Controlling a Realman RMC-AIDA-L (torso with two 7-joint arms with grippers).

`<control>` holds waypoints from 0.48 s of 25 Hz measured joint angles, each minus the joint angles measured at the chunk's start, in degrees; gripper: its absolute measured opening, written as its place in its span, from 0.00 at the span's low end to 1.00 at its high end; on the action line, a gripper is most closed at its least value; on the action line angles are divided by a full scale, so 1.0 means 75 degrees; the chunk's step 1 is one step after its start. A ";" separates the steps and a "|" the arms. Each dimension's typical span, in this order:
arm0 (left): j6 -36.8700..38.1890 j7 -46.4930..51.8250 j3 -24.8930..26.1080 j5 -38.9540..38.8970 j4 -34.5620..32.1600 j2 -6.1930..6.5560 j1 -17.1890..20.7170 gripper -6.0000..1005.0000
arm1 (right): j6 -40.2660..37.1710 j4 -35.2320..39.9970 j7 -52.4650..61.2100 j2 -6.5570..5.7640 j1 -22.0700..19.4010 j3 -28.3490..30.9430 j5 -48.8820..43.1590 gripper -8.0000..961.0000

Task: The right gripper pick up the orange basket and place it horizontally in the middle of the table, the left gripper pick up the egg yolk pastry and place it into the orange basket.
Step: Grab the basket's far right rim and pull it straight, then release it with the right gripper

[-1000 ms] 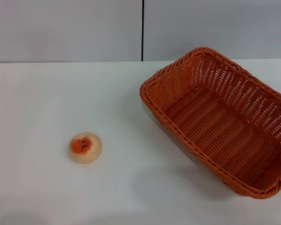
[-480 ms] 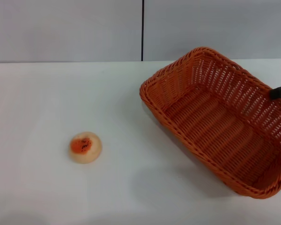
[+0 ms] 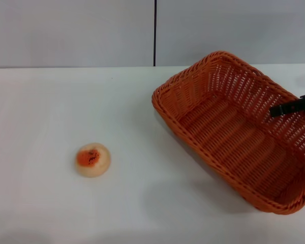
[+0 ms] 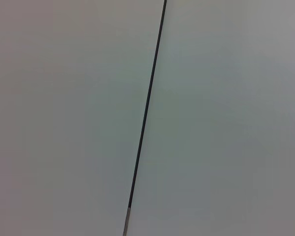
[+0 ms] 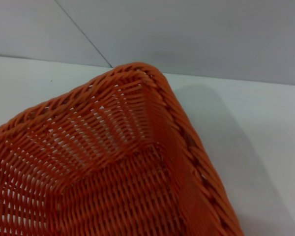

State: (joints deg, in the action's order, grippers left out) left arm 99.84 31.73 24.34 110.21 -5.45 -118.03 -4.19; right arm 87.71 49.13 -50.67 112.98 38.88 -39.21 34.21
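Observation:
The orange basket lies at an angle on the right half of the white table, with nothing inside it. My right gripper shows only as a black tip reaching in from the right edge, over the basket's far long wall. The right wrist view looks down on one corner of the basket and its braided rim. The egg yolk pastry, a small cream bun with an orange-red top, sits alone on the table's front left. My left gripper is out of view.
A grey wall panel with a dark vertical seam stands behind the table. The left wrist view holds only that wall and its seam. Bare table lies beside the basket corner.
The black tip of my right gripper has come in from the right edge and moved left over the basket's far wall. Basket and pastry have not moved.

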 joint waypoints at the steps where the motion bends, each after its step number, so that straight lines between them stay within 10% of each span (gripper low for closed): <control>1: 0.0000 0.0000 0.0000 0.0000 0.0000 0.0000 0.0000 0.80 | -0.0019 0.0016 0.0000 0.0009 -0.0006 -0.0027 -0.0002 0.87; 12: -0.0011 0.0000 0.0000 -0.0001 0.0011 -0.0021 0.0027 0.79 | 0.0012 0.0259 -0.0205 0.0094 -0.0041 -0.0350 -0.0020 0.52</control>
State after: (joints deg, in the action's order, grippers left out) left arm 99.76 31.73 24.34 110.21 -5.37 -118.19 -3.99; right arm 87.80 51.07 -52.20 113.69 38.58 -41.84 34.07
